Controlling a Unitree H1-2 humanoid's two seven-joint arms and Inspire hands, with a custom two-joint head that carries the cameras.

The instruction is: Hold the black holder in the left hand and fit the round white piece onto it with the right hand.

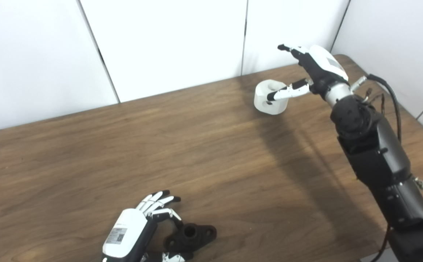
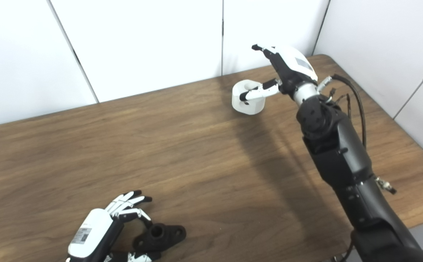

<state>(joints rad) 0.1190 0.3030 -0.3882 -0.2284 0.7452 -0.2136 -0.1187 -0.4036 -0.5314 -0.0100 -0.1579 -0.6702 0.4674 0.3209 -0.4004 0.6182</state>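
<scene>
The black holder (image 1: 191, 236) lies flat on the wooden table (image 1: 197, 145) near the front edge, its short tube pointing up. My left hand (image 1: 138, 225) rests just to its left with fingers spread above it and the thumb below it, gripping it between the bent index finger and the thumb. Right of centre, close to the wall, stands the round white piece (image 1: 275, 107) with a hole in its top. My right hand (image 1: 317, 69) hovers at its right side, open, with the thumb reaching across the front of the piece and the fingers stretched above it.
White wall panels (image 1: 160, 43) run along the table's back edge and right side. The right arm (image 1: 375, 145), with a loose black cable (image 1: 393, 98), slants over the table's right part. Bare wood lies between the two objects.
</scene>
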